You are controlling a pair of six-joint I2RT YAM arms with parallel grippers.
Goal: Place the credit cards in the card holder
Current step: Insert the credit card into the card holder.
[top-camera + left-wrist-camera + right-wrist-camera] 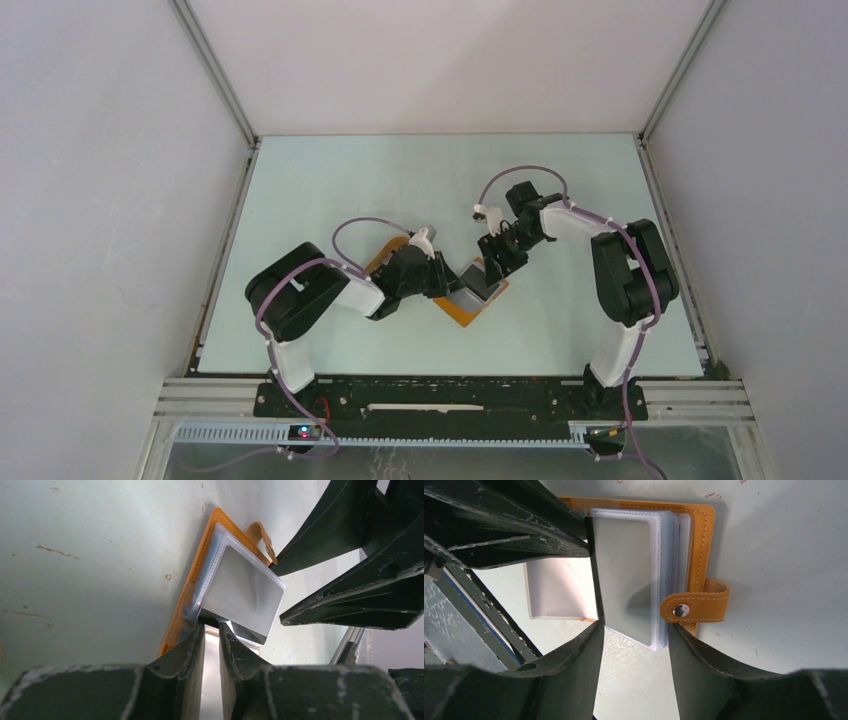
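- The left claw (211,627) is pinching, with its fingers almost together, the edge of one clear sleeve (245,592) of the card holder (701,540), holding it raised off the stack.
- The held sleeve is showing a plain grey face; what is inside it I cannot tell.
- The card holder is lying open on the table (330,180), near its middle, between the two claws, its snap strap (694,605) sticking out past the cover.
- The right claw (635,627) is reaching in from the far right, jaws standing apart, fingers straddling the sleeve stack's end without clamping it.
- Farther left, an orange object (386,256) is peeking out from behind the left arm, mostly hidden.
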